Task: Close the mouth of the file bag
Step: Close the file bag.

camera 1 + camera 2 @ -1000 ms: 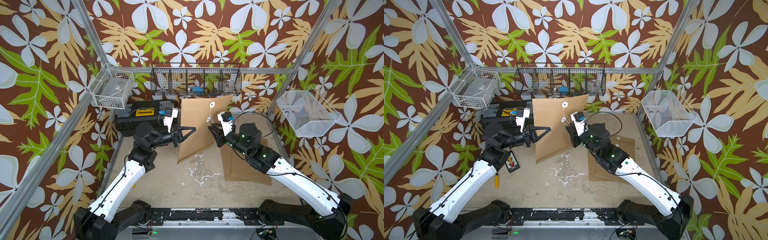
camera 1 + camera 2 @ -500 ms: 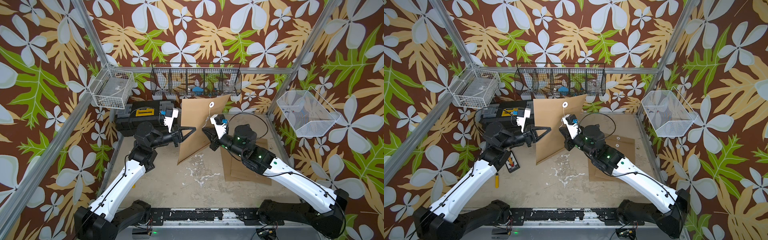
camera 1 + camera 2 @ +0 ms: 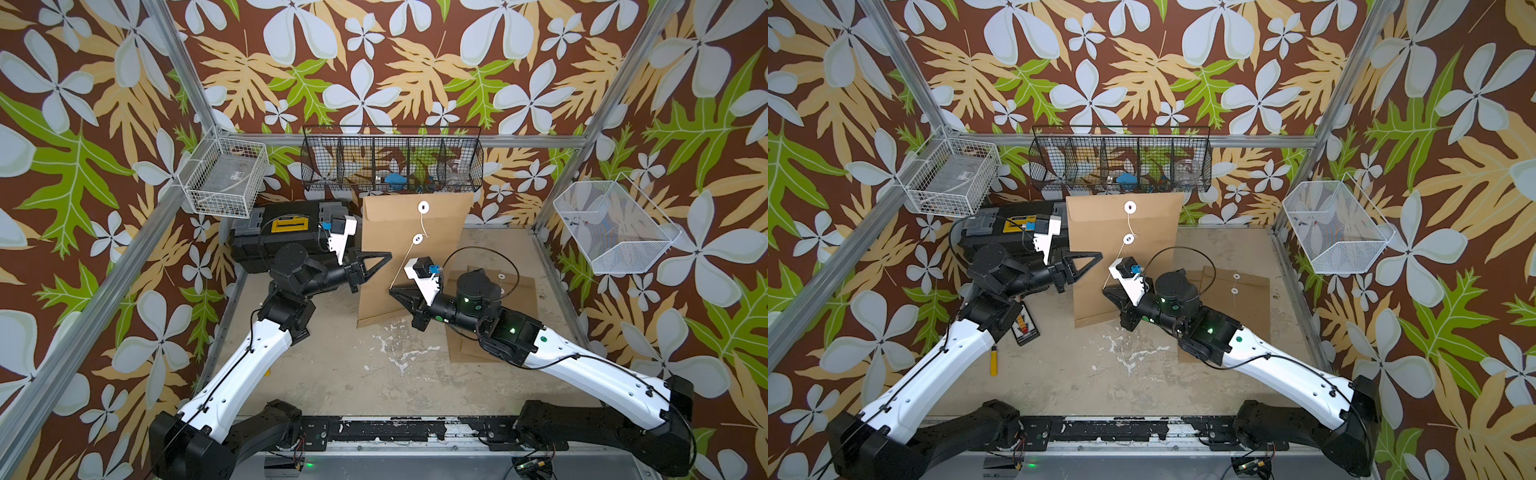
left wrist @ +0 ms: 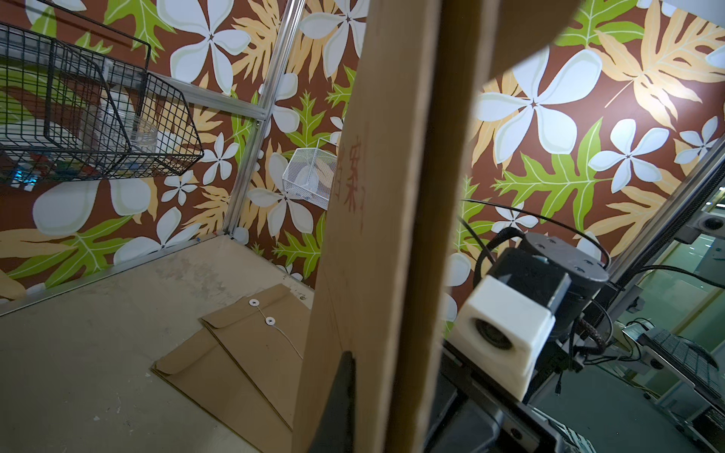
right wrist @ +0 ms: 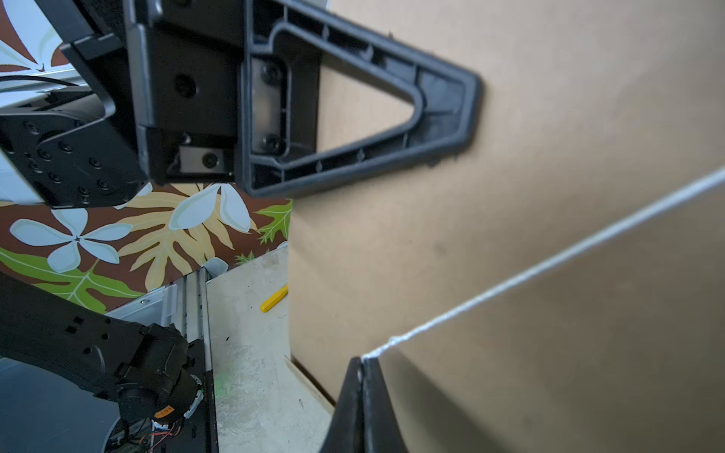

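The string (image 3: 406,262) now slants down and left from the lower button (image 3: 417,238), because your right tool (image 3: 392,289) has sunk toward the bag's lower half, clenched on the string's end. The file bag (image 3: 440,232) stands upright in the middle of both top views, its left edge clamped in your left tool (image 3: 386,255). Keep the line taut but gentle; I'd lead the tip in a tight circle round that button, close to the paper, while the left grip stops the bag twisting
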`<action>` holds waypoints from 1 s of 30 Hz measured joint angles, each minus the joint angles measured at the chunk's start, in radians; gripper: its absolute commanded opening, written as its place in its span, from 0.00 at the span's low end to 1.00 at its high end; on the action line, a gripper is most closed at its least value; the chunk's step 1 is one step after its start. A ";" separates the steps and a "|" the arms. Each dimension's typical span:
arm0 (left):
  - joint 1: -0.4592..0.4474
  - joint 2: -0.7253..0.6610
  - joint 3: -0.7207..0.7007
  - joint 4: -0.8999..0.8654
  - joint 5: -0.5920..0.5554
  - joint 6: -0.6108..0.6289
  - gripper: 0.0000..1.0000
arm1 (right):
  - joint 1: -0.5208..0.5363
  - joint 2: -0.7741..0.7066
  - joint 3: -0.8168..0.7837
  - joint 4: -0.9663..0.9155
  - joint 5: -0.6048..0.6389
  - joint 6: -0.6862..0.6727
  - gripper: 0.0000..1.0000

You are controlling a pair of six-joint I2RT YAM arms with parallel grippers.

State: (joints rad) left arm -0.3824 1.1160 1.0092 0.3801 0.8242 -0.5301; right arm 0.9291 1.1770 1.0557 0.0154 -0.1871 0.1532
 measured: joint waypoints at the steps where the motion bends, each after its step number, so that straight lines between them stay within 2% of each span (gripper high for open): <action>1: 0.000 0.000 0.000 -0.002 -0.005 0.000 0.00 | 0.000 -0.003 -0.009 0.002 -0.002 0.001 0.00; 17: 0.021 0.000 0.007 0.021 -0.039 -0.032 0.00 | -0.005 -0.046 -0.146 0.041 0.010 0.019 0.00; 21: 0.026 0.000 0.007 0.031 -0.038 -0.044 0.00 | -0.013 -0.051 -0.147 0.043 0.011 0.026 0.28; 24: 0.027 -0.001 0.007 0.037 -0.035 -0.047 0.00 | -0.045 -0.071 -0.152 0.043 0.005 0.026 0.38; 30: 0.028 -0.003 0.023 0.040 -0.019 -0.050 0.00 | -0.141 -0.122 -0.167 0.053 -0.056 0.055 0.49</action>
State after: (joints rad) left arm -0.3546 1.1130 1.0325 0.4206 0.8055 -0.5797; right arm 0.7883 1.0546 0.8890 0.0681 -0.2428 0.2077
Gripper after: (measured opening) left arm 0.065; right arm 0.464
